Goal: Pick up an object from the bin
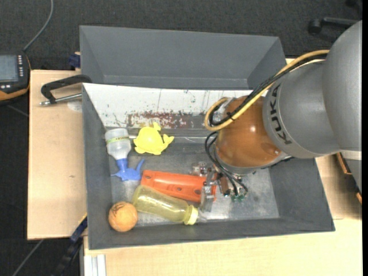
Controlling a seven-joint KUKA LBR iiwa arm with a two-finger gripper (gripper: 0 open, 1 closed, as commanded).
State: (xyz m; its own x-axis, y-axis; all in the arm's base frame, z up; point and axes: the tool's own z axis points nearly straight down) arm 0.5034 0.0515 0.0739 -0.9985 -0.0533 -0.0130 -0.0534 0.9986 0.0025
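Six things lie in my grey bin [95, 171]. Lowest in the frame are an orange ball [122, 216] and a see-through yellowish bottle [164, 206]. Just above them lies a long orange thing [172, 182], and my pincer [210, 188] is at its right end, low in the middle. I cannot tell if it is apart or together. Higher up sit a blue toy [127, 170] and a yellow toy [152, 141]. I think this is the grabbing step. Next I must squeeze that end tight, then lift.
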